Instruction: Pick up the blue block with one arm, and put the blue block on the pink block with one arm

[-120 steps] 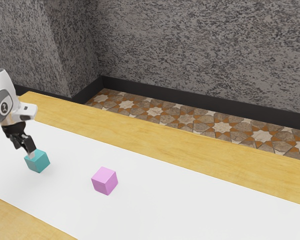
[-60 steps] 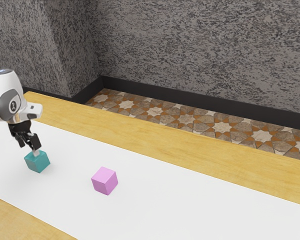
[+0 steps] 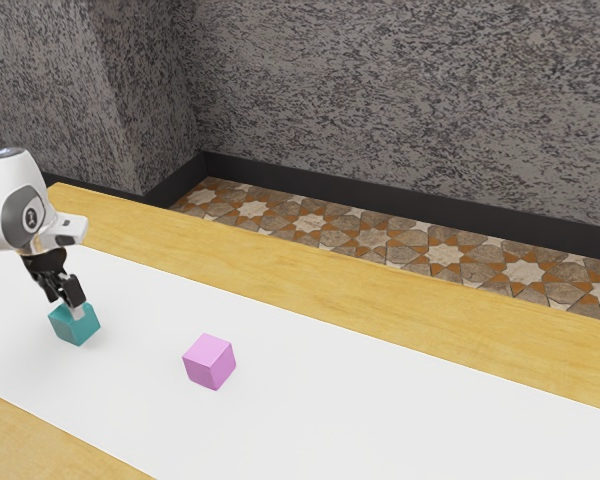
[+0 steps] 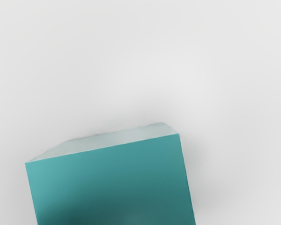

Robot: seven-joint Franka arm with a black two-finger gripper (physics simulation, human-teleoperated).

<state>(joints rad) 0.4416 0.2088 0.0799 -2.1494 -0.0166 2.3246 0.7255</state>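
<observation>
Wrist view: the teal-blue cube-shaped block sits directly under the hand, on the white table surface. Exterior view: the pink cube-shaped block rests on the same white surface, apart from the blue block and toward the exterior view's right. The black two-finger gripper stands at the blue block's top; whether it is released or grasping cannot be told. Beyond lies the patterned tile floor.

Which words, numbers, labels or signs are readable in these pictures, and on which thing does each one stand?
No text can be read.
The arm bears one small dark mark on its round joint, too small to read.
The blue block, the pink block and the white table top bear no writing.
</observation>
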